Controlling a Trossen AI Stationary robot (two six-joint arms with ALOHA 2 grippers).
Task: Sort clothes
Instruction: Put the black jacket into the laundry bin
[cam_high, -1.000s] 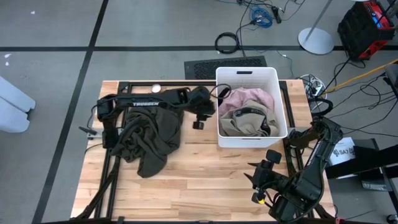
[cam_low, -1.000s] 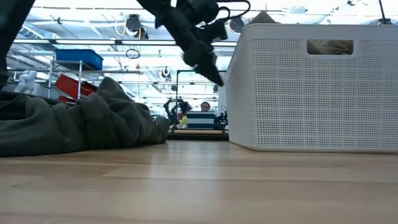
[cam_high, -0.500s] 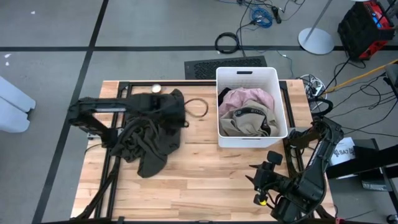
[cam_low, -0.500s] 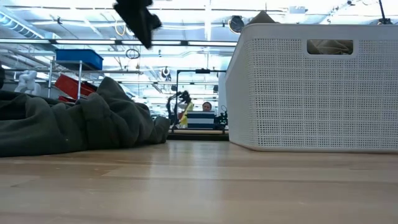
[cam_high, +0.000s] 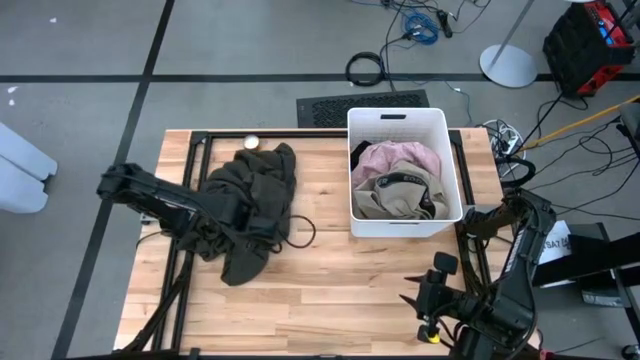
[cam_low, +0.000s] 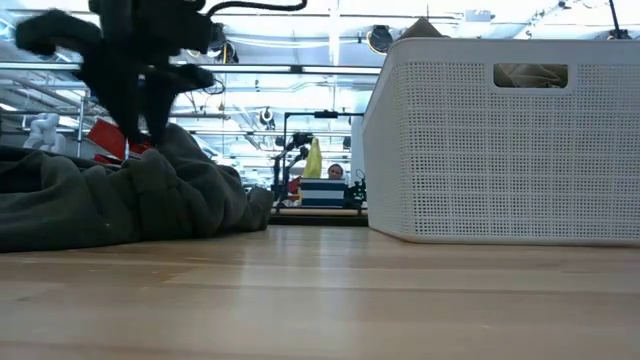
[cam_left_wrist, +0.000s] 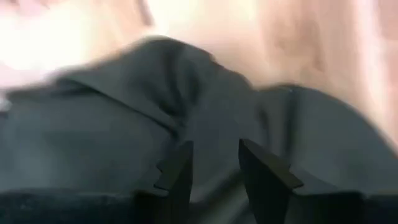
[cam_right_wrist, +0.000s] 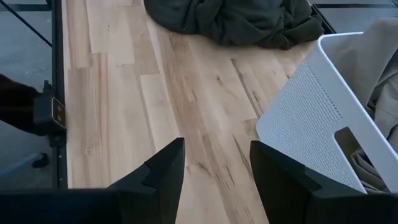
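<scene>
Low view blurs left claw (cam_left_wrist: 214, 163), parted above olive garment (cam_left_wrist: 112, 137).

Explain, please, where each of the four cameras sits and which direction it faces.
High view: above the table, looking straight down; shows both arms, the olive garment and the white bin.
Low view: at table height, looking level into the room; shows the left arm above the olive garment.
Left wrist view: on the left arm, facing the olive garment past the open left pincer.
Right wrist view: on the right arm, facing across the table past the open right pincer.
Shared: all four views show the olive garment.
</scene>
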